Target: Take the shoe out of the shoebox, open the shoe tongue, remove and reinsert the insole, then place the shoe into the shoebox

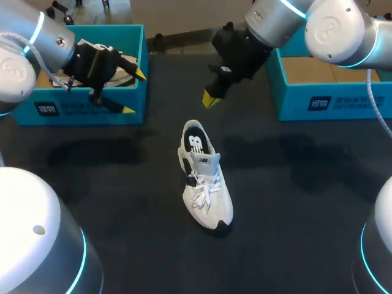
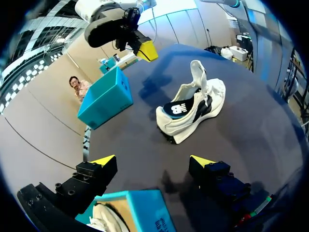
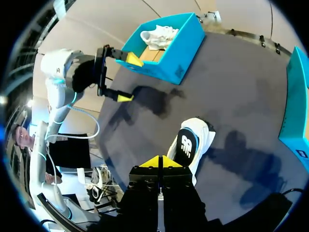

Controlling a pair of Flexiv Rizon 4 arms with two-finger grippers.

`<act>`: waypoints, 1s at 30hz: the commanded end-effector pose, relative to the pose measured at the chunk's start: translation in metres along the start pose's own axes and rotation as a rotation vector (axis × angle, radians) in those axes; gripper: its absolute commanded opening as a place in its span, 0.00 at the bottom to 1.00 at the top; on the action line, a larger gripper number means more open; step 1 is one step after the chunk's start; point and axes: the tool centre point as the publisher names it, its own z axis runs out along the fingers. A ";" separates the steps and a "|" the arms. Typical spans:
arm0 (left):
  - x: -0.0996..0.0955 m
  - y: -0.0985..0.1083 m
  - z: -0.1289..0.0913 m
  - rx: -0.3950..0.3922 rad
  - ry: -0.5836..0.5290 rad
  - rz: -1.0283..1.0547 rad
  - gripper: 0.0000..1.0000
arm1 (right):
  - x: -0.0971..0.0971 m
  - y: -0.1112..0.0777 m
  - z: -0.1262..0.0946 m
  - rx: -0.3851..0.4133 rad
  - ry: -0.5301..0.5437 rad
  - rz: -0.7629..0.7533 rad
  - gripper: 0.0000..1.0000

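Shoe (image 1: 205, 177) looks light and soft-sided (laces (image 1: 205, 193) loose), so pinch its likely firmer heel collar (image 1: 195, 125); your left gripper (image 1: 133, 92) gapes wide, right gripper (image 1: 211, 98) closed up, empty

Robotics lab, left arm (image 1: 37, 37), right arm (image 1: 331, 24) over dark table (image 1: 294, 202), teal shoeboxes (image 1: 86, 110)

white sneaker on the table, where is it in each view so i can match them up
Head view: the white lace-up sneaker lies in the middle, toe towards the camera.
Left wrist view: the sneaker is ahead of the open left gripper.
Right wrist view: the sneaker is just ahead of the shut right gripper.
Shared landmark: the teal shoebox at the left gripper.
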 end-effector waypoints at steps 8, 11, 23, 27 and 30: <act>-0.021 0.016 -0.019 -0.011 -0.033 0.039 1.00 | 0.002 0.005 0.037 0.084 -0.233 0.175 0.00; -0.023 0.017 -0.027 -0.013 -0.032 0.045 1.00 | 0.004 0.002 0.046 0.094 -0.275 0.204 0.00; -0.019 0.018 -0.048 -0.106 0.048 0.073 1.00 | 0.006 -0.017 0.064 0.095 -0.500 0.274 0.00; -0.014 0.011 -0.052 -0.112 0.045 0.063 1.00 | 0.006 -0.020 0.066 0.092 -0.518 0.282 0.00; -0.012 0.010 -0.053 -0.118 0.036 0.057 1.00 | 0.006 -0.020 0.066 0.092 -0.518 0.282 0.00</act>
